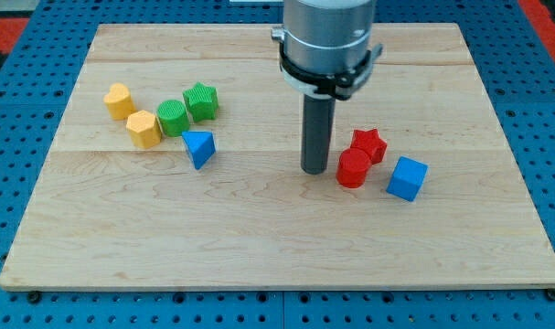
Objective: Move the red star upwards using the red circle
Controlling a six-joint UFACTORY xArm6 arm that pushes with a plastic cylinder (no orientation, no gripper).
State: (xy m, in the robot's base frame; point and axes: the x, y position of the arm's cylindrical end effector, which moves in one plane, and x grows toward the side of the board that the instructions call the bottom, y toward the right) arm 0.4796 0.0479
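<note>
Blue cube point(407, 178) beside red circle point(353, 169)

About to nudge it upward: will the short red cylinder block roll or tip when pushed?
The red circle block stands on its flat end, so it likely slides, not rolls. Squat, so tipping seems unlikely. It touches the red star block; my tip sits at its left, so it may skid sideways.

Your red star point(369, 144) has bare board above, red circle point(353, 169) touching below-left, blue cube point(407, 178) near its lower right
</note>
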